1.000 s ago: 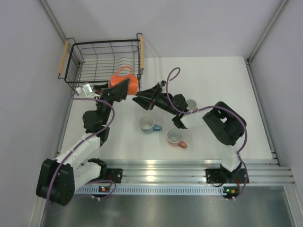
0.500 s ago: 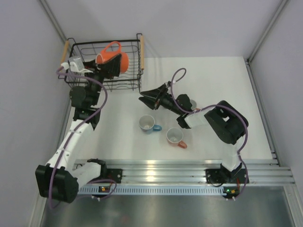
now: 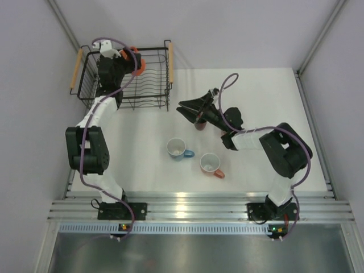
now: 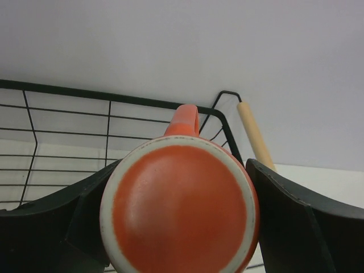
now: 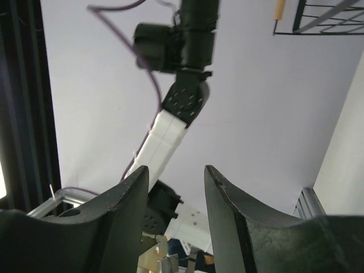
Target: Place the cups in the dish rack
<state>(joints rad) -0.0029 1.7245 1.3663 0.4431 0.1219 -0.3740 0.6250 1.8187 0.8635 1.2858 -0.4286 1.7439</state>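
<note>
My left gripper (image 3: 128, 60) is shut on the bright orange mug (image 3: 135, 59) and holds it above the back middle part of the black wire dish rack (image 3: 153, 85). In the left wrist view the mug's base (image 4: 179, 207) faces the camera between both fingers, its handle pointing up. My right gripper (image 3: 183, 106) is open and empty, raised over the table right of the rack; its view shows my left arm and wall between the fingertips (image 5: 176, 170). A dark mug (image 3: 199, 123) sits partly hidden under it. A light blue mug (image 3: 178, 148) and a salmon-pink mug (image 3: 211, 164) stand on the table.
The rack has wooden handles on its left (image 3: 75, 71) and right (image 3: 169, 60) sides, one showing in the left wrist view (image 4: 256, 136). Grey walls close in the table at left, back and right. The rack's corner shows in the right wrist view (image 5: 324, 17).
My left arm has carried the orange mug from in front of the rack down and back over the rack's back middle part. My right gripper has shifted a little right and lifted.
</note>
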